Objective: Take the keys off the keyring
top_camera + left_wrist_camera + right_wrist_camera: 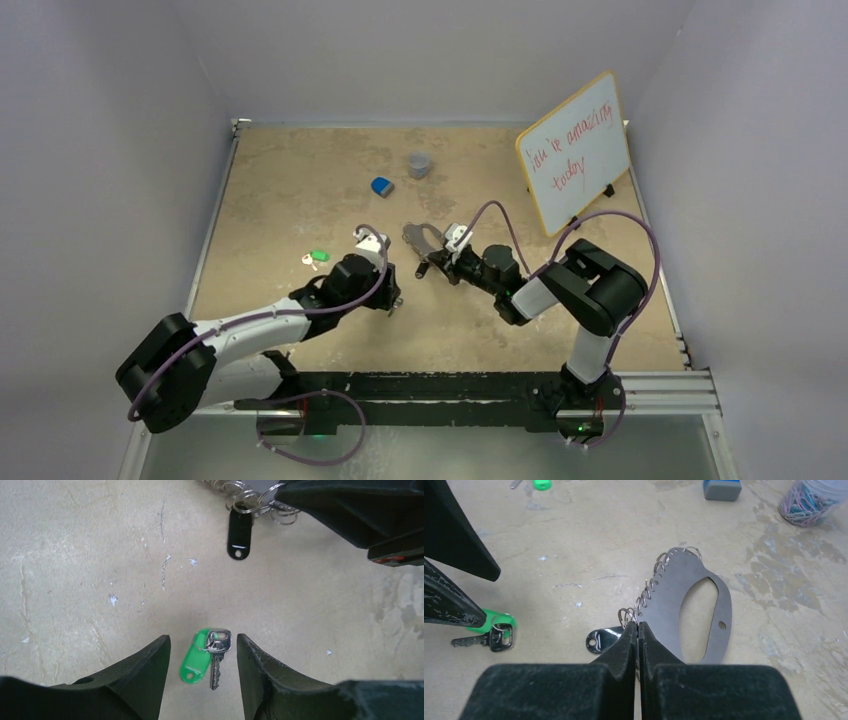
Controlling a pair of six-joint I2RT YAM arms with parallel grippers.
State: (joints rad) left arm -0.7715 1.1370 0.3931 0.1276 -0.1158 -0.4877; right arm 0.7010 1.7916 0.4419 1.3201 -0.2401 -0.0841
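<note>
The keyring [696,600] is a flat grey loop with several small metal rings along one edge and a black tag [602,639]. It lies mid-table [420,238]. My right gripper [638,625] is shut on its ringed edge, also seen from the top [433,262]. A silver key with a green tag [207,655] lies loose on the table between the fingers of my open left gripper [202,637], untouched. It also shows in the right wrist view [491,630]. The left gripper [392,295] sits just left of the keyring. Another green-tagged key [316,257] lies loose further left.
A blue lump [381,186] and a grey cup of paper clips [419,164] stand behind the keyring. A whiteboard [573,150] leans at the back right. The black tag and rings show at the top of the left wrist view [239,532].
</note>
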